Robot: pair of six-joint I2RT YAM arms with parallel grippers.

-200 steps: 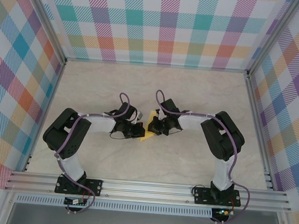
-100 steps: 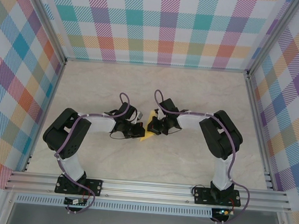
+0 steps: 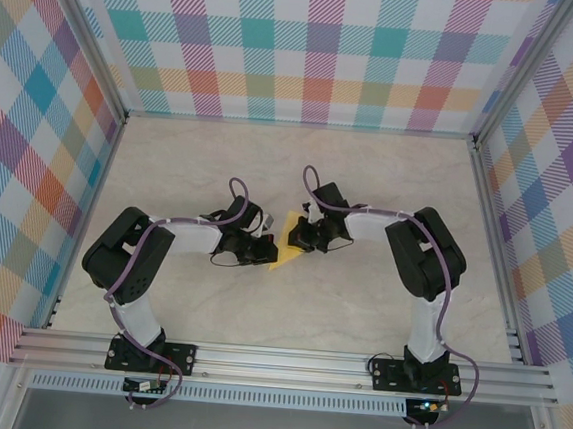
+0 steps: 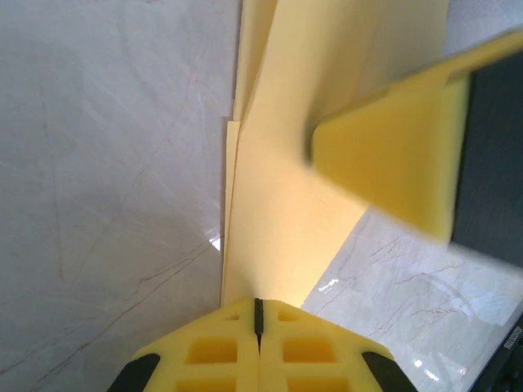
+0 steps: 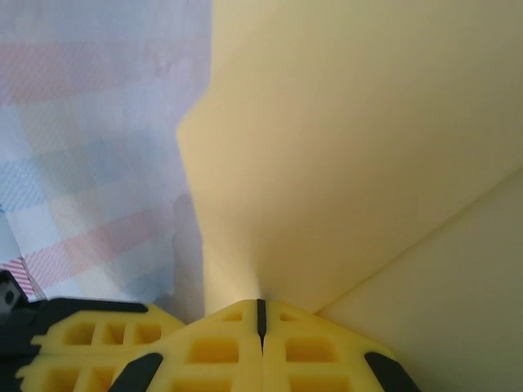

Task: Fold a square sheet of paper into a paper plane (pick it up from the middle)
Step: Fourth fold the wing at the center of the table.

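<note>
The square sheet of paper is a creased yellow shape held between my two grippers at the middle of the table. My left gripper is shut on its near-left edge; in the left wrist view the paper runs out from between the closed yellow fingertips. From the other side my right gripper is shut on the paper too. Up close in the right wrist view, the yellow sheet fans out from that gripper's closed tips. A fold line crosses it at lower right.
The marble-patterned table is walled by checked panels on three sides, with aluminium frame posts at the corners. Both arm bases are bolted to the rail at the near edge.
My right gripper has shifted right and slightly back, spreading the paper into a wider, flatter yellow shape. The left gripper has stayed in place.
</note>
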